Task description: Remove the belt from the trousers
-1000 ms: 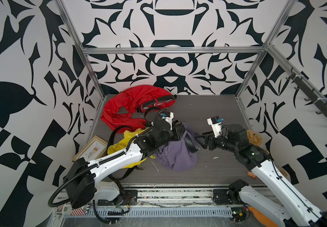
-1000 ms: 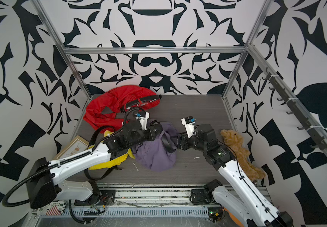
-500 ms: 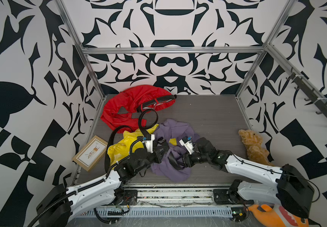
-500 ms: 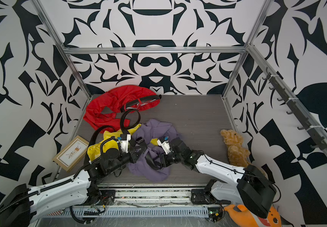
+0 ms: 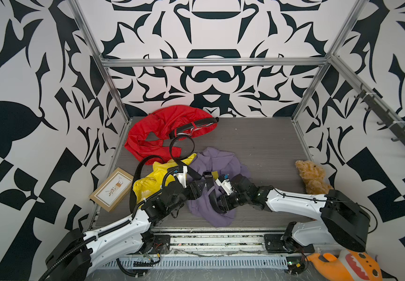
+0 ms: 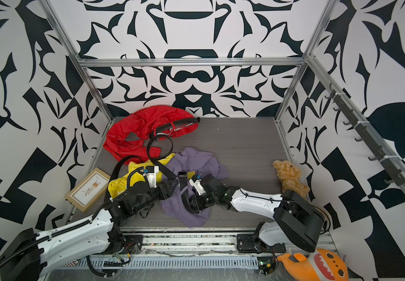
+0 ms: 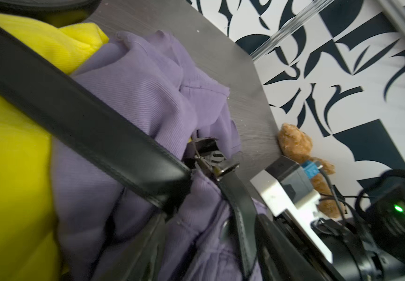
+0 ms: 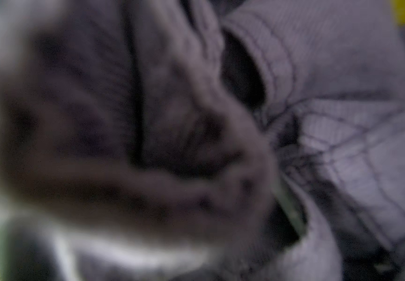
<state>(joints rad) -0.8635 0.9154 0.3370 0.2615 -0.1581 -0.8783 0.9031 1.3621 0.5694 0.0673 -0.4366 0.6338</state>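
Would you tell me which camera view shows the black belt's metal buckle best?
The left wrist view: the metal buckle is close and sharp against the purple trousers. Both top views show it tiny; the right wrist view shows only blurred fabric.

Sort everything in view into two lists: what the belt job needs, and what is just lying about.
For the job: belt, purple trousers.

Lying about: red garment, yellow garment, picture frame, teddy bear, orange plush.
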